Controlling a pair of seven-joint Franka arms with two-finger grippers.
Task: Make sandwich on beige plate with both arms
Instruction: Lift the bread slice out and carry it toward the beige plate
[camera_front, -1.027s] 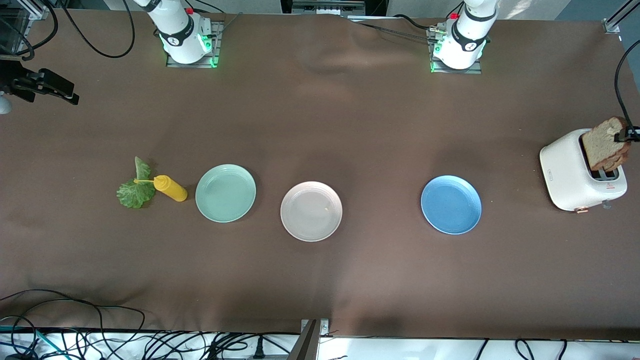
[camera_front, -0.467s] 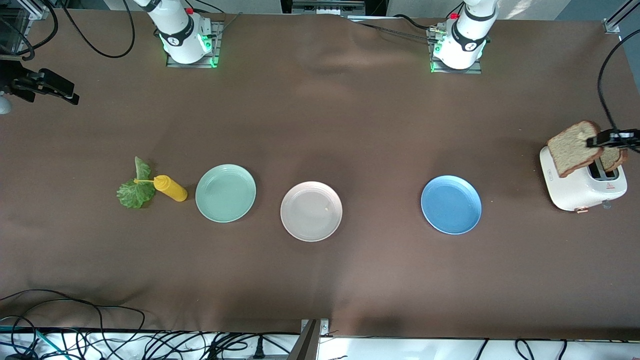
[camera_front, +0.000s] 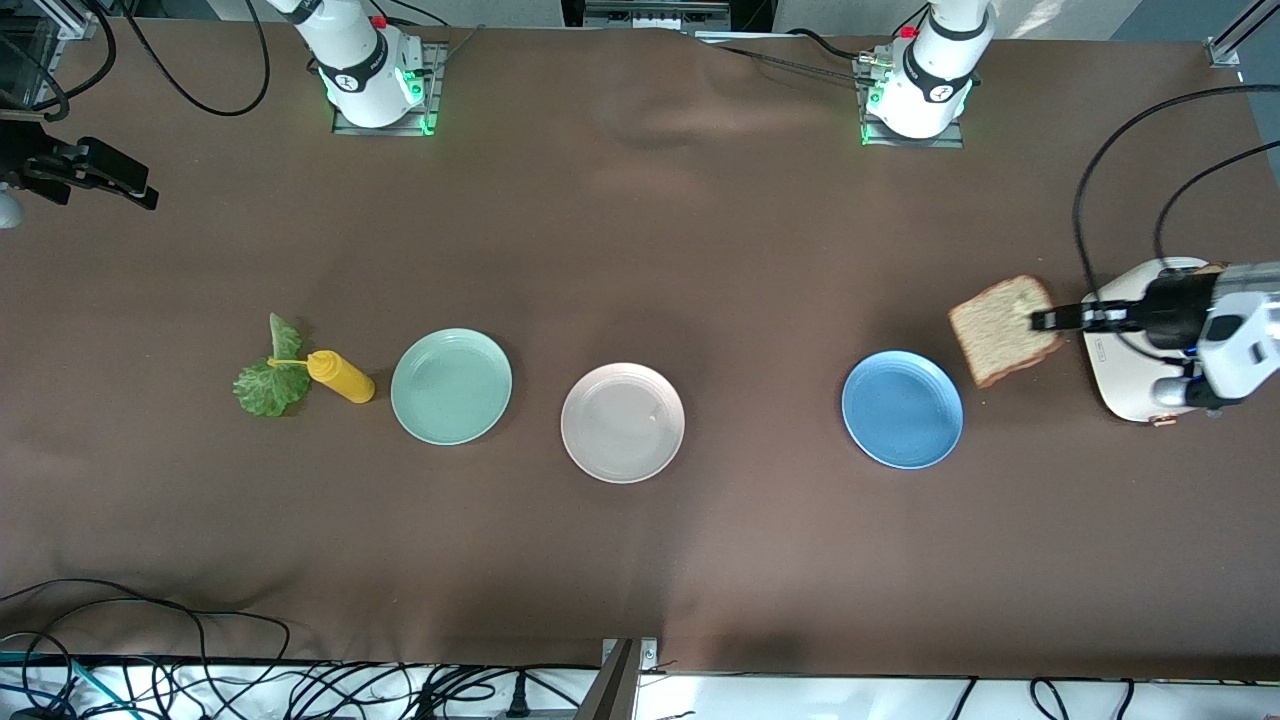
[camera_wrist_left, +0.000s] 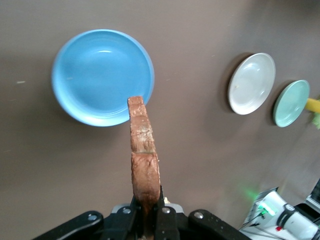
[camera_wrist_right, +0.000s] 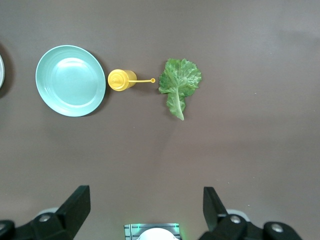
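Note:
My left gripper (camera_front: 1045, 320) is shut on one edge of a brown speckled bread slice (camera_front: 1004, 330) and holds it in the air between the white toaster and the blue plate. In the left wrist view the slice (camera_wrist_left: 144, 150) shows edge-on, clamped in the gripper (camera_wrist_left: 148, 207). The beige plate (camera_front: 622, 422) is bare at mid-table; it also shows in the left wrist view (camera_wrist_left: 251, 83). The lettuce leaf (camera_front: 268, 382) lies toward the right arm's end. My right gripper (camera_wrist_right: 145, 207) is open and empty, high over the table near the leaf (camera_wrist_right: 179, 84). A second slice is hidden.
A blue plate (camera_front: 902, 408) lies beside the held bread, toward mid-table. A mint-green plate (camera_front: 451, 385) and a yellow squeeze bottle (camera_front: 340, 376) lie between the beige plate and the lettuce. A white toaster (camera_front: 1120, 390) stands under the left hand.
My left gripper has lifted the bread slice out of the toaster and carried it toward the blue plate. The right arm has not moved.

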